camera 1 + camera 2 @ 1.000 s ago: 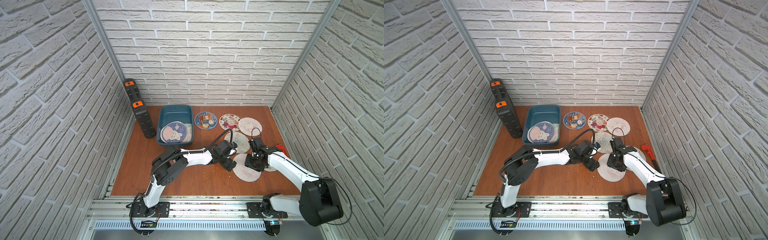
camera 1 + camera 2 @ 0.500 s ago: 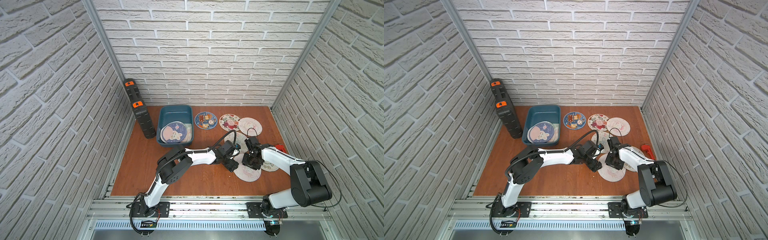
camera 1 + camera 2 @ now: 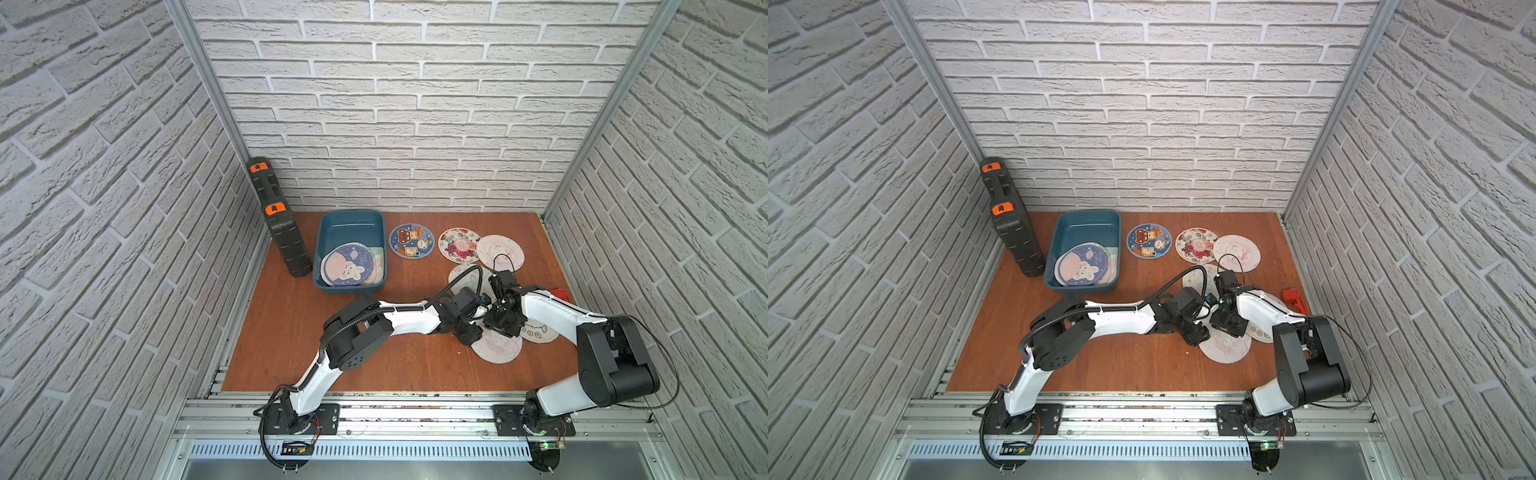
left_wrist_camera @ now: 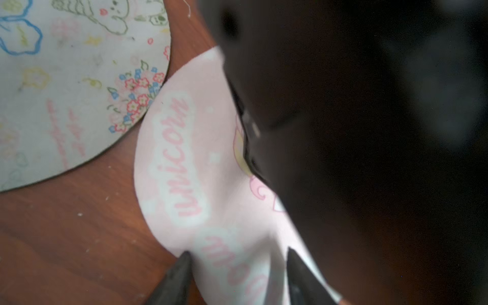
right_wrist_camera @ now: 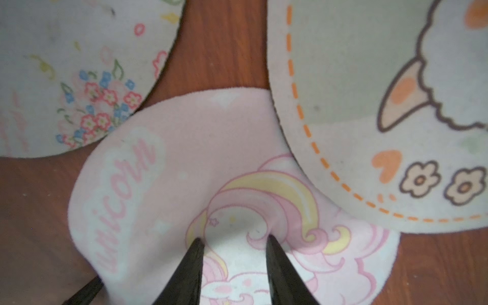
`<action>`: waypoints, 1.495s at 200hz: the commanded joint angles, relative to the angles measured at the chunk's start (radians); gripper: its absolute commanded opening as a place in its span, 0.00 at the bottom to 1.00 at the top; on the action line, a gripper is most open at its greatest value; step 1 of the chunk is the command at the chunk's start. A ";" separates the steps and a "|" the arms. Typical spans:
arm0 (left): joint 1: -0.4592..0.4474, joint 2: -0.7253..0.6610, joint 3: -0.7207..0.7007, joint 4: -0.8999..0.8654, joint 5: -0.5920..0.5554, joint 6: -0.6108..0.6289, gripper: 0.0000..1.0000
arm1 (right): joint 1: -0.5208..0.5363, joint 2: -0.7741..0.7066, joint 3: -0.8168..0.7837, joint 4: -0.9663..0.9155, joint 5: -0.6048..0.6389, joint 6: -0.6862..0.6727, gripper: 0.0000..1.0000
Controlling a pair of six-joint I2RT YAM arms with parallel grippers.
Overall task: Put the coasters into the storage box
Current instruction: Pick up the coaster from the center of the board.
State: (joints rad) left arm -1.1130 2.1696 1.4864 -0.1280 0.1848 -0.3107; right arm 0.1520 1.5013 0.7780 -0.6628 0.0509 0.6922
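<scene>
Pink soft round coaster (image 5: pixel 237 163), puckered between right pincer (image 5: pixel 235 245) tips

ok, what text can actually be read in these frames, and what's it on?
"unicorn": pink script on the pink unicorn coaster, clear in both wrist views.
"moo…": second pink word on the same coaster in the left wrist view, cut off at the frame edge, so the rest is unreadable.
Pink script lines on the pale floral coaster: too blurred to read.
Dark blue bear coaster and black case: any print is too small to read.
</scene>
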 commanded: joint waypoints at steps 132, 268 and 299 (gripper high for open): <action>-0.026 0.012 -0.012 0.011 -0.031 0.014 0.00 | -0.005 -0.045 -0.016 0.105 -0.057 -0.030 0.40; 0.074 -0.373 -0.290 -0.066 -0.312 0.067 0.00 | 0.002 -0.313 0.101 0.045 -0.050 -0.125 0.40; 0.103 -0.471 -0.306 -0.091 -0.355 0.075 0.00 | 0.019 -0.283 0.124 0.071 -0.078 -0.159 0.40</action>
State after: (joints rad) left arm -1.0290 1.7889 1.1839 -0.2092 -0.1078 -0.2569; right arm 0.1524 1.2015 0.8696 -0.6304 -0.0025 0.5739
